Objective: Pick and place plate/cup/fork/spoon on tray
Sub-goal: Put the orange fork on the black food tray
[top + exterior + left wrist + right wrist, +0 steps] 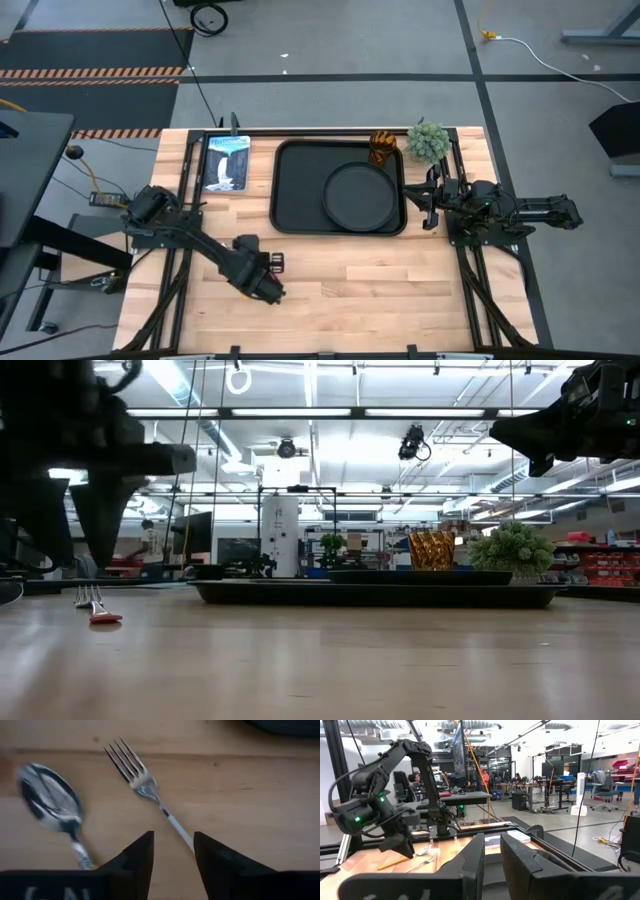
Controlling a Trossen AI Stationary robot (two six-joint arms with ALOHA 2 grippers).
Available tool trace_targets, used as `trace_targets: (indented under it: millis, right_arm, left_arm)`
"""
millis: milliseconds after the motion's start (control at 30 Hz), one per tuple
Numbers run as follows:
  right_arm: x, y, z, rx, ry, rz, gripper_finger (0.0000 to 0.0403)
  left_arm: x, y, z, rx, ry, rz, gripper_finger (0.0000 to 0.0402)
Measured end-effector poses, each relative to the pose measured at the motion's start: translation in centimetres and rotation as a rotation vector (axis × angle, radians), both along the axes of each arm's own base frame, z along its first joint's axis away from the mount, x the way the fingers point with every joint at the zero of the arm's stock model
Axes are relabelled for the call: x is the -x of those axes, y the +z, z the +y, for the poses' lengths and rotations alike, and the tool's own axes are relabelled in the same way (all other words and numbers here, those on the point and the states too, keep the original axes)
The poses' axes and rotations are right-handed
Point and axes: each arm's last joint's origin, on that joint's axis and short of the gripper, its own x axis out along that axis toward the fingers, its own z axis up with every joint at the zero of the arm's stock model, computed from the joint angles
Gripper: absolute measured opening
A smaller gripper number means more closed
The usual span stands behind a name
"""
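Observation:
The fork [142,782] and the spoon [50,800] lie flat on the wooden table, side by side; the fork also shows in the low view [97,608]. My left gripper [173,855] is open and points down above them; the fork's handle runs in between its fingers, which are clear of it in the low view [85,560]. The black tray [300,190] lies at the table's far middle, with the round plate [360,195] on its right half. The amber cup [383,147] stands at the tray's far right corner. My right gripper [427,206] waits by the tray's right rim, open by a narrow gap.
A fuzzy green plant ball [428,142] stands right of the cup. A blue-white packet [226,162] lies left of the tray. Bare wood stretches from the tray's near rim to the table's near edge [380,290].

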Motion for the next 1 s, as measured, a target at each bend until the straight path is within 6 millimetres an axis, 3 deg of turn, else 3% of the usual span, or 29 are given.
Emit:
trace_targets:
  millis: [233,567,1000]
  right_arm:
    - [0.0,0.0,0.0,0.000,0.000,0.000,0.0068]
    - [0.0,0.0,0.0,-0.001,-0.003,0.000,0.0068]
    - [0.0,0.0,0.0,-0.001,-0.003,0.000,0.0068]
  left_arm:
    - [0.2,-1.4,1.0,0.026,0.067,-0.074,0.0154]
    - [0.0,-2.9,2.9,0.132,0.094,0.012,0.0187]
    - [-0.7,-3.2,3.5,0.209,-0.048,0.050,0.0121]
